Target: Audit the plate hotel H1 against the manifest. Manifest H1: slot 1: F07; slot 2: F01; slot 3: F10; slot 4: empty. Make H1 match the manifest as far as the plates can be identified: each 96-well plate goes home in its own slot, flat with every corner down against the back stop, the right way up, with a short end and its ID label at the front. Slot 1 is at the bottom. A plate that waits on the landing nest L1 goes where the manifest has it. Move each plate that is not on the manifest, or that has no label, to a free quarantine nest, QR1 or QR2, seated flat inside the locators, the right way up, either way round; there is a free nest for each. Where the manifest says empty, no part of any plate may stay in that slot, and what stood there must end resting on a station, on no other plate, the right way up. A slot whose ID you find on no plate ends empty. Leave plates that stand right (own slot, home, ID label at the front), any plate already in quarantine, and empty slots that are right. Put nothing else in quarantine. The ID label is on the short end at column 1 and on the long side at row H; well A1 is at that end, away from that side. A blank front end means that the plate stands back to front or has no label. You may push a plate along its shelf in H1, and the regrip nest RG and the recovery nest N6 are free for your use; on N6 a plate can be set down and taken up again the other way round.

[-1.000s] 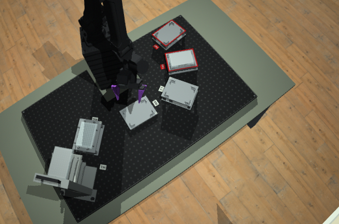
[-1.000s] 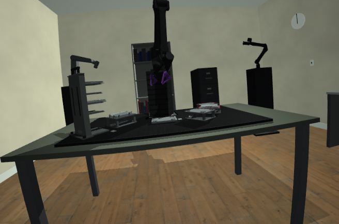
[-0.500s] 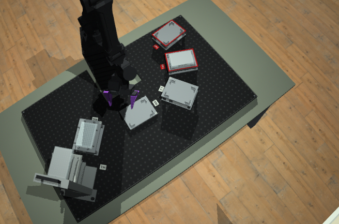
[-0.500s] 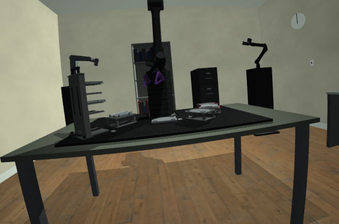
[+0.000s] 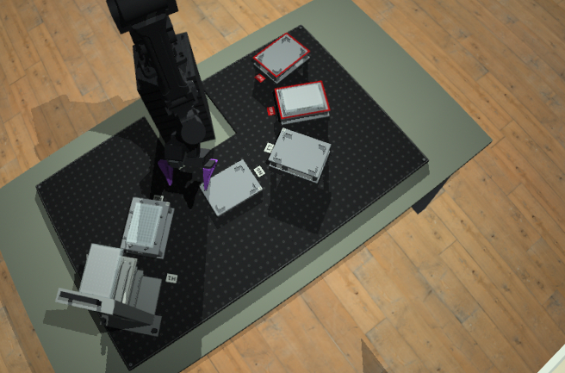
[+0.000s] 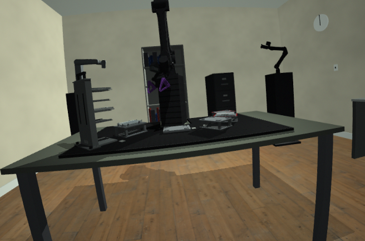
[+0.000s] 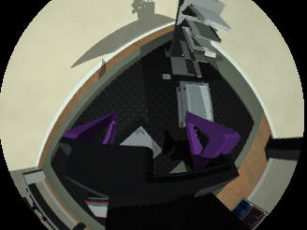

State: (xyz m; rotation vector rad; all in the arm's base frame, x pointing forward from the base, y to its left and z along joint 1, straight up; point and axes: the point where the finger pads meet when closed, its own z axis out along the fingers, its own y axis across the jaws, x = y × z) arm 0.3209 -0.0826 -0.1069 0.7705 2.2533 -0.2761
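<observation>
The plate hotel H1 (image 5: 114, 286) stands at the near left corner of the black mat; it also shows in the side view (image 6: 88, 108) and the wrist view (image 7: 201, 18). From above, its top level looks plain grey; the lower slots are hidden. A welled plate (image 5: 145, 225) sits on a raised nest just beside the hotel. One red-edged quarantine nest (image 5: 301, 101) holds a pale plate; the other (image 5: 281, 56) is bare. My gripper (image 5: 188, 173) (image 6: 157, 85) is open and empty, high above the mat, between the hotel and nest N6 (image 5: 231, 186).
A bare raised grey nest (image 5: 300, 154) stands right of N6. The arm's black base column (image 5: 173, 99) rises behind the gripper. No ID labels are readable in these views.
</observation>
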